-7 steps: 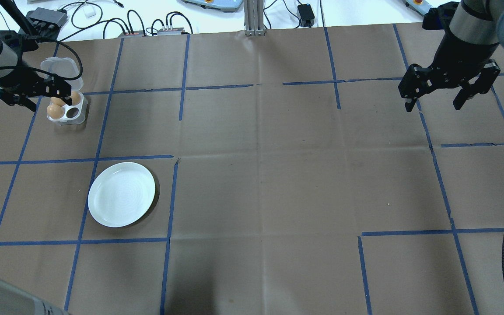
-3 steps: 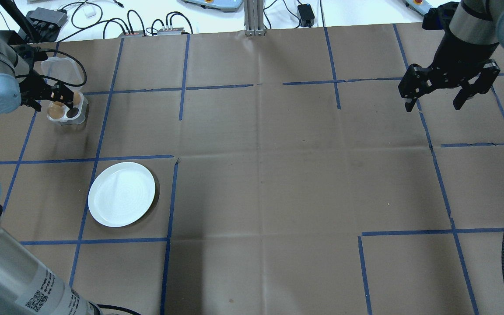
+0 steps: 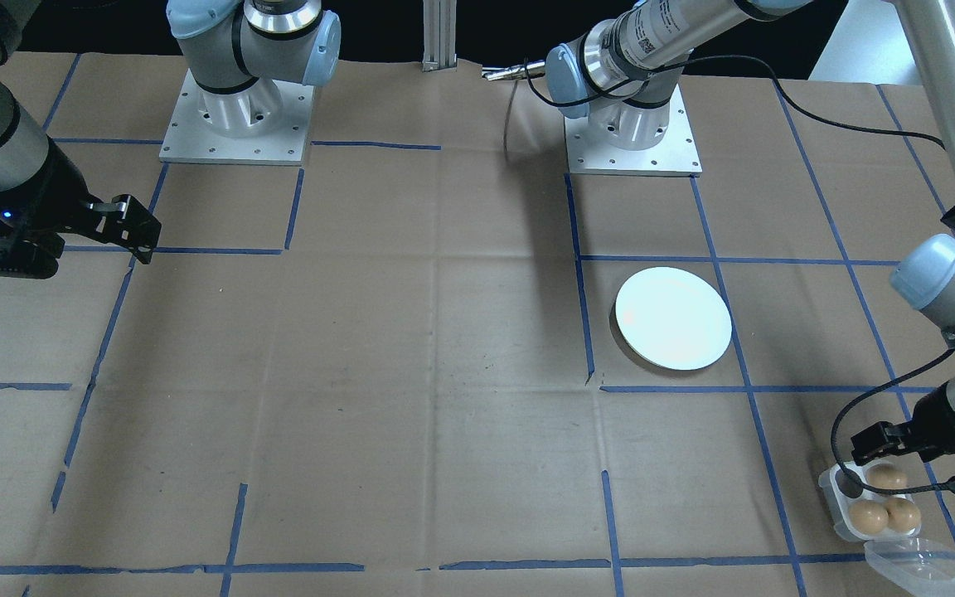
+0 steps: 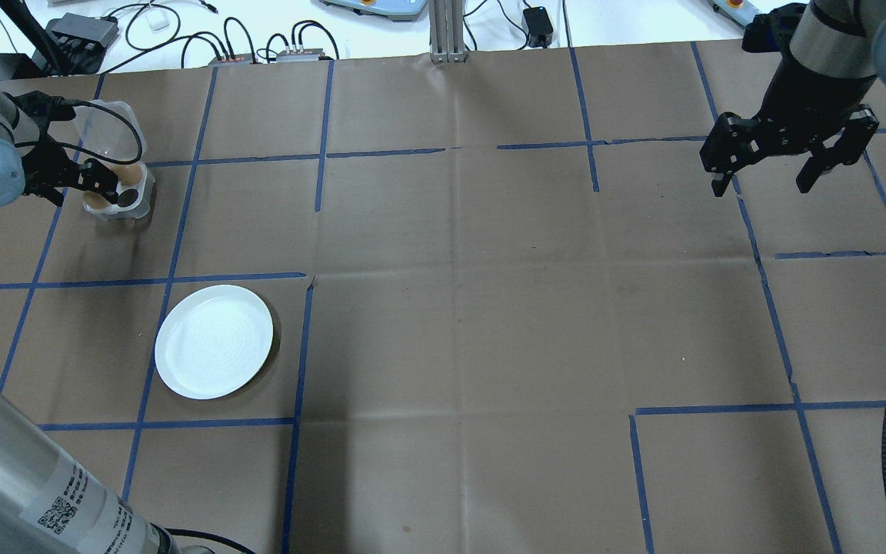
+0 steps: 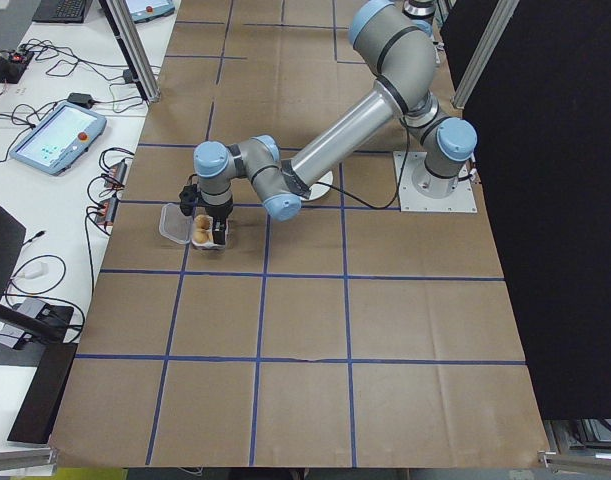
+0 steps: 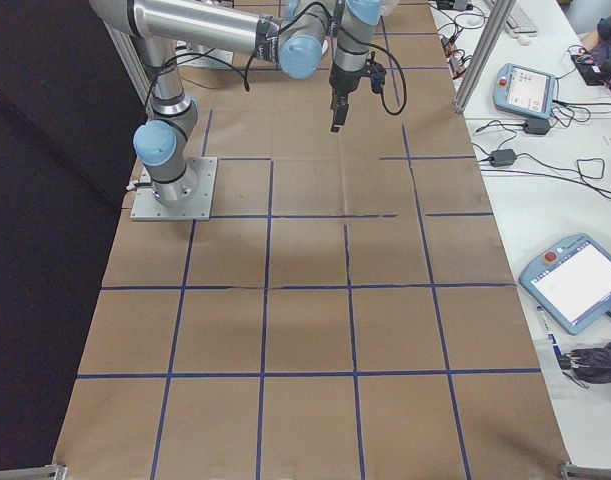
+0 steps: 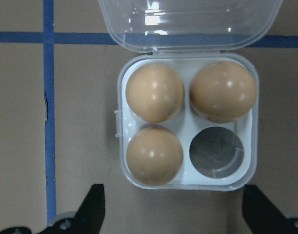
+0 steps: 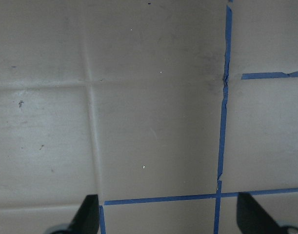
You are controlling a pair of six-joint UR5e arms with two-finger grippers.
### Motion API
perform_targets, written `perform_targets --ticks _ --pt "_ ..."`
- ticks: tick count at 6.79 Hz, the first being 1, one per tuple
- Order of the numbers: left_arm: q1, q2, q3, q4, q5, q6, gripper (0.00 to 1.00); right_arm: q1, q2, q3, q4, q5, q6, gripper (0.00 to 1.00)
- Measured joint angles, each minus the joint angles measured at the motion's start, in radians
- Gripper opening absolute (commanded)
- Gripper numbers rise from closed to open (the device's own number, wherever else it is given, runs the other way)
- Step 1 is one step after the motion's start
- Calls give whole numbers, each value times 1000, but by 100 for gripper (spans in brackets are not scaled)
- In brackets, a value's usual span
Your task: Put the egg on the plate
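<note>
Brown eggs (image 7: 154, 92) sat three to the tray (image 7: 250, 122), plate (image 4: 214, 352) bare | left gripper (image 7: 170, 214) spread wide above, empty; right gripper (image 4: 764, 185) open, idle | risk: packed eggs crowding a finger, cracking or slipping.

Brown paper (image 4: 451, 308) gridded with blue tape (image 4: 320, 123) covers my table. At twelve o'clock an aluminium post (image 4: 447, 31) stands at its far edge, white bench (image 4: 181, 23) behind, strewn with black cables (image 4: 243, 35). Teach pendants (image 6: 575, 285) lie at twelve o'clock; black curtain (image 5: 555, 200) hangs behind me.
</note>
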Motion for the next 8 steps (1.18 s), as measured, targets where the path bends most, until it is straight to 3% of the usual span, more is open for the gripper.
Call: perform_targets --ticks 6,7,8 --pt "2 -42 49 -3 -33 15 91 0 0 0 0 0 0 100" --pt "3 -47 50 -4 -33 15 89 0 0 0 0 0 0 100" --pt "3 -50 50 -4 -33 14 81 0 0 0 0 0 0 100"
